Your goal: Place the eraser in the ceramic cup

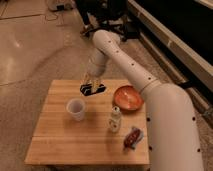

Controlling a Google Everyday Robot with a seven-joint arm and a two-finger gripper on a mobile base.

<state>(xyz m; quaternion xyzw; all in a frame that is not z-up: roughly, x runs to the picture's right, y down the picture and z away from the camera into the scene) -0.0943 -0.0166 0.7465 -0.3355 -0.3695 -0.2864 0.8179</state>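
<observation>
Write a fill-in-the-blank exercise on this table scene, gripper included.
1. The gripper, above the far side of the wooden table, is shut on the black ____.
2. The ceramic cup, nearer the camera than the gripper, is ____ in colour.
3. Between the orange bowl and the red-and-blue packet stands a small pale ____.
Missing words: eraser; white; bottle.
</observation>
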